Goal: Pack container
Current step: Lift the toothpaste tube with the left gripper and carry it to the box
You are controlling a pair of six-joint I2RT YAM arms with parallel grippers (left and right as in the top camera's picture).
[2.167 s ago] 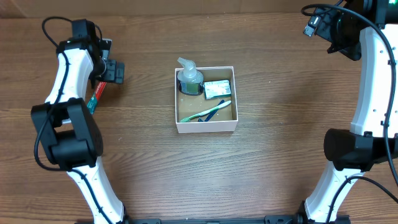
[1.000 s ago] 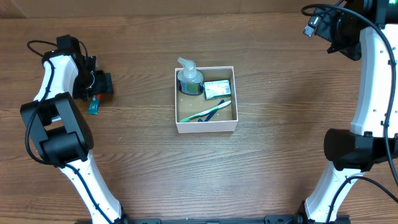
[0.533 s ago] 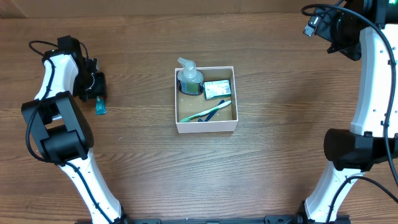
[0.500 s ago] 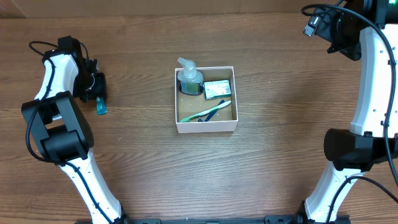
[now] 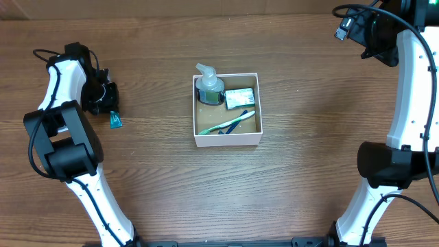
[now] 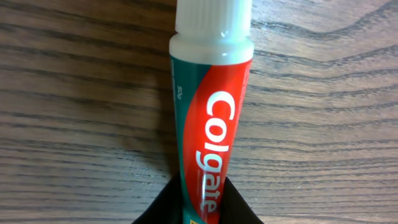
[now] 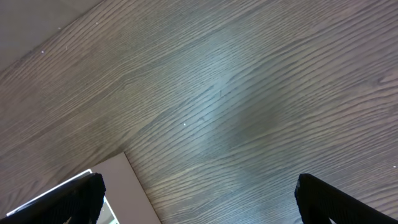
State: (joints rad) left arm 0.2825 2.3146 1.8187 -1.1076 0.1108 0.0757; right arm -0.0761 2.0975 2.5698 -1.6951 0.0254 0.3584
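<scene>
Container, a shallow square open-top cardboard box with white walls and a brown floor [image 5: 228, 140], is sitting mid-table on the dark wooden table [image 5: 309, 171], well apart from both arms. At the far left, the left gripper [image 5: 110, 110] is clamping a red, teal and white Colgate toothpaste tube [image 6: 211, 124] low on its body. Its black fingers are pressing in from both sides, and the white cap is pointing away from the wrist, free to lead into the box. Whether the tube is resting on the wood or hanging just above it, I cannot tell. Moving right, the container is already holding a clear pump bottle [image 5: 209, 88] in its far-left corner and a small green-and-white packet [image 5: 239, 99] just beside it. A green-and-white toothbrush [image 5: 232, 123] is lying slantwise, so the near strip of floor is looking like the likeliest room for the tube. At the far right, the right gripper [image 7: 208, 202] is hovering high with jaws spread wide, gripping nothing, seemingly standing clear of the left arm's path.
</scene>
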